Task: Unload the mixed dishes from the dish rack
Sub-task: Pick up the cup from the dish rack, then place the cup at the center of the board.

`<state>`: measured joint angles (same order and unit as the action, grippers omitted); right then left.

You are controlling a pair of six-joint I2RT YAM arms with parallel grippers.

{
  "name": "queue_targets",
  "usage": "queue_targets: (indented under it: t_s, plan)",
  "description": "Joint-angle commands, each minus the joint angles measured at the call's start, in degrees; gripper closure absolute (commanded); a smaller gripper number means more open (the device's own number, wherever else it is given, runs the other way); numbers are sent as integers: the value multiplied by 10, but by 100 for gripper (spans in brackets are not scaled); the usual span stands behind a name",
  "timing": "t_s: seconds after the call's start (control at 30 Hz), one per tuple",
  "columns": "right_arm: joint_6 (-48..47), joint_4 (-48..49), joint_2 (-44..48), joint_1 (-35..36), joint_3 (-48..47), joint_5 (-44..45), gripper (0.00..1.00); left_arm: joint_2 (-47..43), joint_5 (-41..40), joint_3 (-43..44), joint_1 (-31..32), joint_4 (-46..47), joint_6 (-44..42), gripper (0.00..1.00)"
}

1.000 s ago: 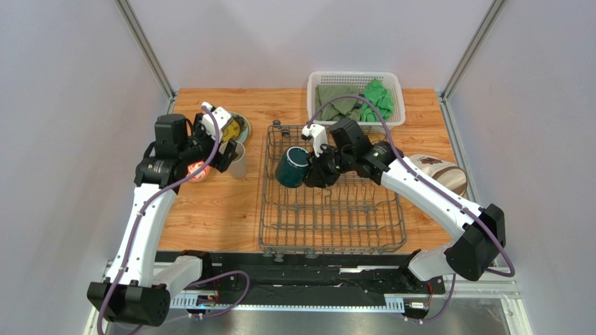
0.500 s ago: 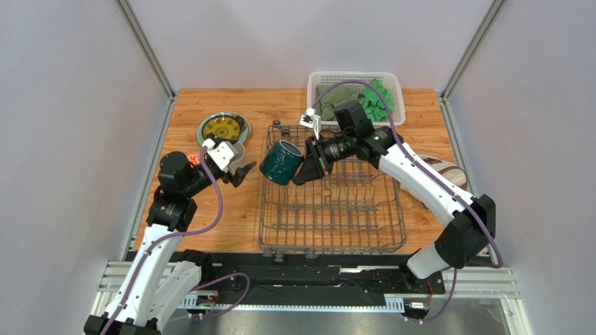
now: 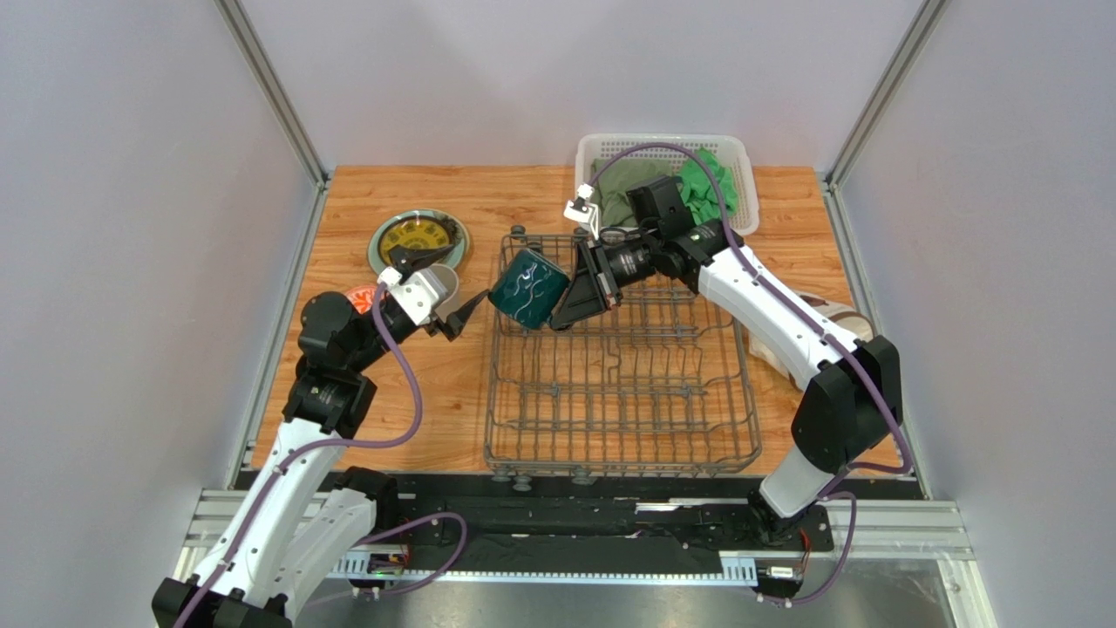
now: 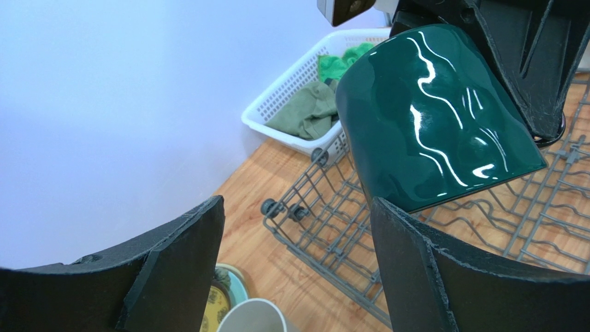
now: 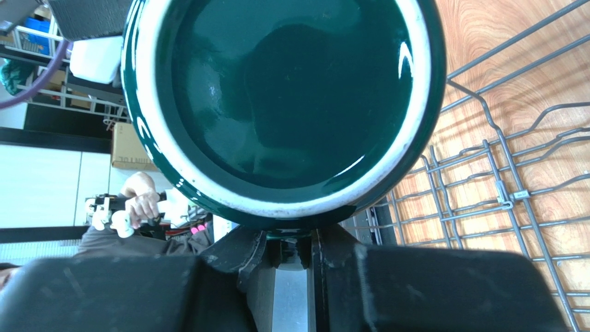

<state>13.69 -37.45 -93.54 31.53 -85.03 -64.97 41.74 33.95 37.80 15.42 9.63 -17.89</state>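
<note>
Since a second ago, we record that the right arm has raised the glossy dark teal ceramic mug (image 3: 529, 289) over the far left corner of the large grey wire dish rack (image 3: 622, 467). The left arm has drawn back from the far-left dishes toward the rack. Mug: lifted clear and tilted above the rack wires, base turned to the right wrist camera. Right pincer (image 3: 566, 301): clenched on the mug's edge. Left pincer (image 3: 446, 291): released, fingers spread wide, grasping nothing, just left of the rack and facing the mug. Tall beige cup (image 4: 253, 317): upright on the wooden counter (image 3: 393, 393), below the left pincer. Round yellow-and-green plate (image 3: 417, 240): flat on the counter, far left. Small red-and-white patterned bowl (image 3: 356, 297): mostly hidden behind the left arm. White plastic mesh basket (image 3: 662, 141): beyond the rack, holding green cloths (image 3: 701, 183). We see no dishes among the rack tines.
</note>
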Motion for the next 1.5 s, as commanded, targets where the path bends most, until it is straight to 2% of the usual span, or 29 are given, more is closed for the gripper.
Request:
queue_targets:
  t_s: [0.0,0.37,0.67,0.9,1.17,1.27,1.47]
  plan:
    - [18,74,-2,-11,-56,-46,100,1,33,-4,15,4,-16,14]
    - [-3,47,-1,-31,-75,-47,100,5,-3,8,18,-32,-78,14]
    - [5,52,-4,-31,-72,-55,100,16,22,12,21,-1,-39,14]
    - [93,160,7,-29,-28,-65,100,29,11,-4,42,76,0,15]
    - [137,214,3,-14,-13,-77,100,50,6,-10,59,139,26,18]
    - [154,237,2,-2,-7,-83,100,65,1,-11,66,169,28,20]
    - [182,268,9,16,-1,-95,100,89,-24,-3,75,213,37,35]
